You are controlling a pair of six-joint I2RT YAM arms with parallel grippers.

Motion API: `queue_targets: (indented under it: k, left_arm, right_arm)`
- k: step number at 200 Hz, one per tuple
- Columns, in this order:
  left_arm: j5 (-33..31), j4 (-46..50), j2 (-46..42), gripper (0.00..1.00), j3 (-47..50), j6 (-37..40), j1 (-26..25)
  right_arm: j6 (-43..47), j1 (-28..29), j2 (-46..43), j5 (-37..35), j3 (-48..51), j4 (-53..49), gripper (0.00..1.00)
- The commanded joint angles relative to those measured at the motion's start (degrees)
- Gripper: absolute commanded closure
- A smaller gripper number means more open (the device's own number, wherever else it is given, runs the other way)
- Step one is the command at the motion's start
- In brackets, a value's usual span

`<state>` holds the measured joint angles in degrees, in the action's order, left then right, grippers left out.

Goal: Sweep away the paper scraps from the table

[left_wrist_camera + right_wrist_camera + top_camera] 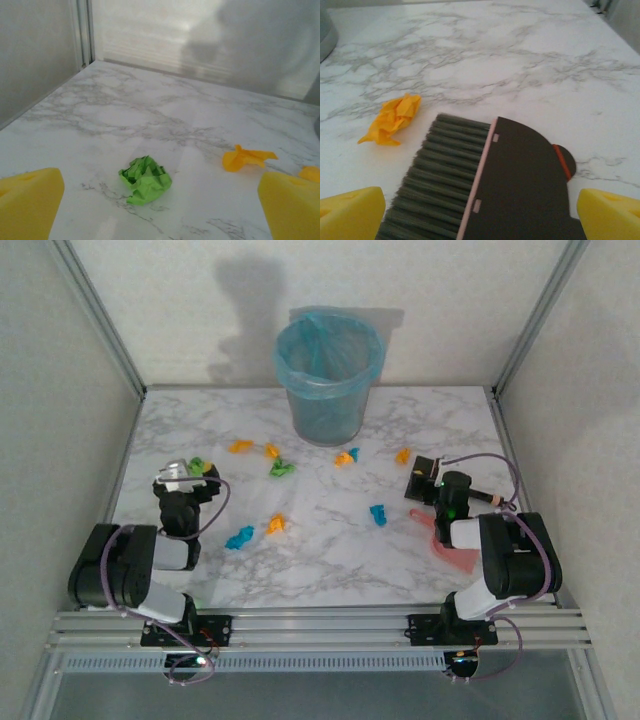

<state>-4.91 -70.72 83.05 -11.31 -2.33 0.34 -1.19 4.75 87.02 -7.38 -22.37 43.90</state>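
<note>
Right gripper [480, 215], jaws wide and empty, hangs over the brush [520, 170], whose stiff back suits a grip; ahead to its left lies an orange paper scrap [392, 119], featherlight, soft, easily scattered.

Soft, even light; a grey shadow [250, 300] lies on the back wall [450, 300] at upper centre, behind the bin [328, 375]. Wrist views are softer (yellow fingertips [30, 202] blurred).
</note>
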Motion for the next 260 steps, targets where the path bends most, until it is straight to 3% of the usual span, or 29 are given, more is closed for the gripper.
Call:
queue_targets:
  k: [1, 19, 35, 66, 86, 97, 110, 123, 137, 163, 181, 204, 228, 260]
  left_arm:
    - [-4.8, 9.7, -10.0, 0.01, -1.6, -1.9, -0.9]
    - [-4.4, 12.1, -16.5, 0.01, -1.0, -3.7, -1.1]
    - [-4.4, 10.5, -23.1, 0.01, 1.5, -6.3, -1.3]
    - [-2.9, 9.4, -36.1, 0.01, 4.6, -14.1, -1.4]
    - [-10.0, 16.7, -43.1, 0.01, 3.8, -24.0, -1.3]
    - [-19.3, 29.9, -45.5, 0.01, 0.9, -33.4, -1.3]
    - [-25.4, 42.7, -45.5, 0.00, -2.8, -40.4, -1.3]
    - [-19.6, 40.6, -43.1, 0.00, -3.0, -38.5, -1.3]
    - [-12.2, 36.3, -39.8, 0.00, -3.0, -37.2, -1.3]
    - [-5.5, 33.3, -34.0, 0.01, -3.9, -39.8, -1.3]
    - [0.7, 27.4, -31.1, 0.00, -2.8, -41.4, -1.3]
    - [5.7, 29.1, -27.8, 0.00, -5.8, -41.4, -1.4]
    - [7.9, 30.0, -26.3, 0.00, -7.9, -39.8, -3.9]
    - [10.6, 31.3, -22.2, 0.00, -12.5, -36.6, -11.4]
  right_arm:
    - [1.4, 1.6, -8.7, 1.7, -4.5, -12.1, 0.01]
    - [-0.9, 1.7, -15.0, 2.7, -10.7, -27.1, 0.01]
    - [-2.0, 2.0, -21.1, 5.3, -10.1, -29.3, 0.01]
    - [-9.3, 2.0, -33.6, 4.0, -8.0, -32.6, 0.01]
    - [-23.1, 2.0, -40.4, -1.2, -10.7, -44.9, 0.01]
    - [-34.0, 1.9, -43.4, -7.1, -12.7, -54.8, 0.01]
    - [-36.8, 1.5, -45.6, -3.4, -12.8, -57.5, 0.01]
    - [-35.0, 1.3, -45.4, 2.2, -13.5, -57.9, 0.01]
    - [-35.6, 1.3, -43.7, 2.9, -15.8, -62.5, 0.01]
    - [-35.3, 1.3, -39.4, 3.0, -19.8, -72.4, 0.01]
    - [-35.3, 1.3, -36.3, 8.9, -21.0, -76.1, 0.01]
    - [-35.6, 1.3, -31.3, 14.7, -24.3, -82.7, 0.01]
    - [-33.8, 1.3, -31.6, 12.5, -26.2, -90.1, 0.01]
    - [-33.9, 0.9, -38.0, 6.7, -25.2, -94.0, 0.01]
